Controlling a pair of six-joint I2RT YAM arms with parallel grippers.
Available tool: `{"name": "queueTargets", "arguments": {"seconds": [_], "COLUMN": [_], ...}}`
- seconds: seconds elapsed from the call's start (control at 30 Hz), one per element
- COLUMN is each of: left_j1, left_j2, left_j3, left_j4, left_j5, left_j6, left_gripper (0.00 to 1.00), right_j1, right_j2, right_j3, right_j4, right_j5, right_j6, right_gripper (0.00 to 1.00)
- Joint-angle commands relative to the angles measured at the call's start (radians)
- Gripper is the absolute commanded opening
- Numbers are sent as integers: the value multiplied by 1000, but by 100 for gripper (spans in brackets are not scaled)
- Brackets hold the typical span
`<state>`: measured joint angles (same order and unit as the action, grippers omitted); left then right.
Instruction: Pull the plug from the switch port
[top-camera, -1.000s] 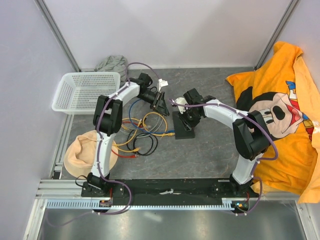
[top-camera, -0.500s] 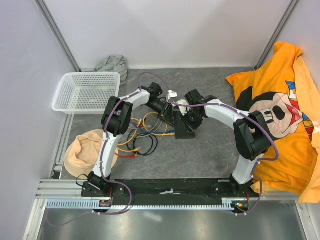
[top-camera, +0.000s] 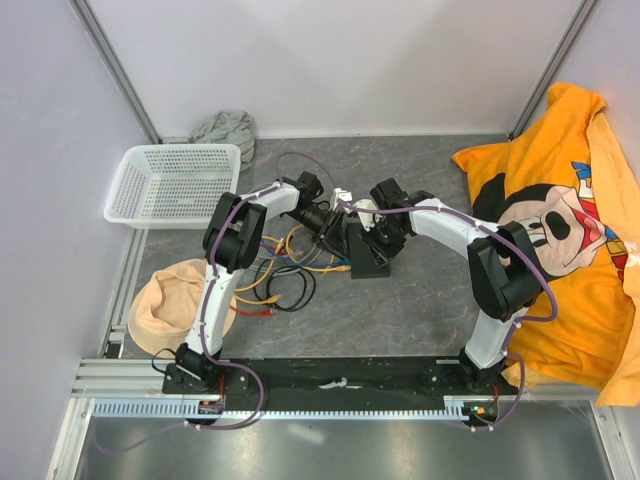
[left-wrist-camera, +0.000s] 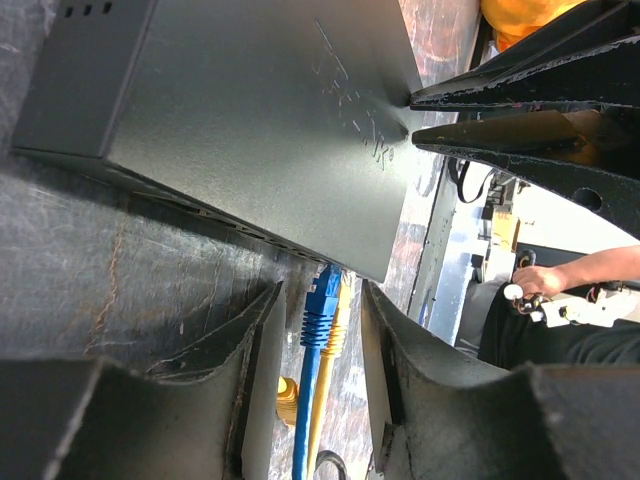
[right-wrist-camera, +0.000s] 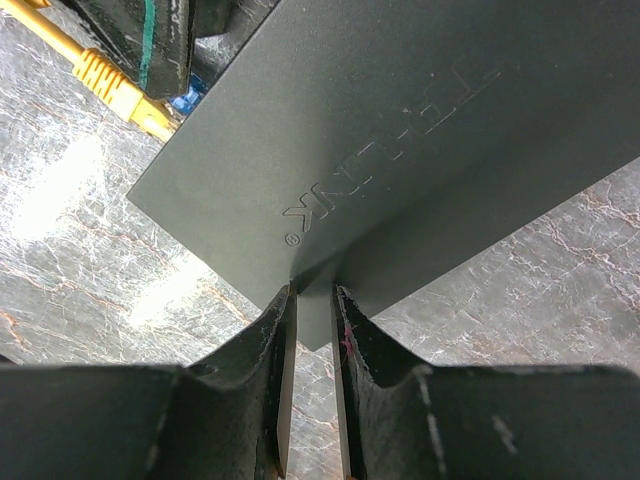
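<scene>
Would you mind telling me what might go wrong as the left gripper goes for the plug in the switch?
1. The open left gripper straddles both the blue plug and the yellow cable; closing may catch both, or the wrong one.
2. The right gripper only rests its fingertips on top of the switch, so a pull could twist it or slip it free.

The left gripper (left-wrist-camera: 318, 300) holds its 2 fingers apart on either side of a blue plug (left-wrist-camera: 322, 308) that meets the switch (left-wrist-camera: 250, 110) at its edge, with a yellow cable (left-wrist-camera: 336, 335) alongside.
</scene>
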<state>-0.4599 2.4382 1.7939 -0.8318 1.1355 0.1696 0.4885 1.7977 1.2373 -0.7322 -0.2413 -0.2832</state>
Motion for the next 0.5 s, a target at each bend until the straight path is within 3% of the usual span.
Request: {"name": "queueTargets", "arguments": {"seconds": [0.0,0.47], "left_j1": [-8,-28], "left_j2": [15,18], "left_j3": [-4,-1], "left_j4": [20,-4], "left_j5": [7,-8], "left_j6": [14,36], "left_gripper": [42,36], "right_j1": [-1,-2], "right_j2": [0,22], "right_j3": [-12,-2], "right_j4": [-38,-29], "right_j5": [-15,-13], "right_j6": [9,16], "right_gripper": [27,28]}}
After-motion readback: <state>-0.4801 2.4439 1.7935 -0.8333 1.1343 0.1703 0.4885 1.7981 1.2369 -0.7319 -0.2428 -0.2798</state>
